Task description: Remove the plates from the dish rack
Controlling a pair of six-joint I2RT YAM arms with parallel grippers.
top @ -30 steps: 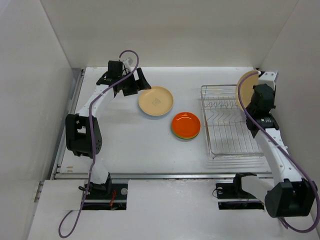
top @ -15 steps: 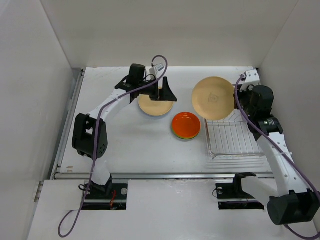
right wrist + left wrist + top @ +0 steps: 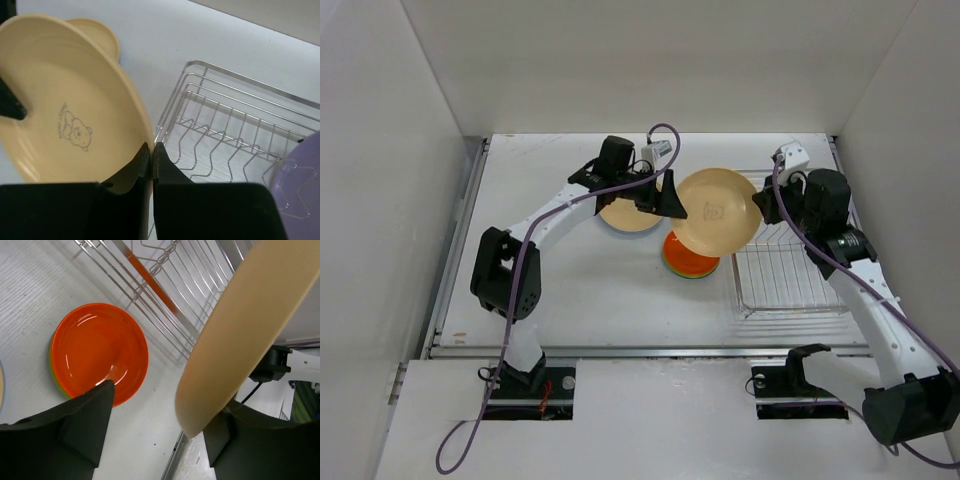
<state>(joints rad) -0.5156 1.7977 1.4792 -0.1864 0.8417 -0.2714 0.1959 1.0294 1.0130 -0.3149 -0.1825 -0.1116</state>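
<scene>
The right claw [image 3: 758,206] is clamped on the 3 o'clock rim of the large tan plate [image 3: 717,210], holding it above the tabletop [image 3: 580,295] with the dish rack [image 3: 790,285] at its 4 o'clock. The left claw [image 3: 672,203] is spread wide around the 9 o'clock rim. The plate is probably light, stiff and slick, so grip the rim squarely.

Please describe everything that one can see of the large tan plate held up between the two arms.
The large round tan plastic plate has a shallow well, a raised rim and a small bear outline printed at its centre. It hangs tilted in the air, inner face up; seen from above it overlaps the small round orange plate and the left edge of the silver wire dish rack. The right pincer is shut on its rim; the open left pincer straddles the opposite edge.
</scene>
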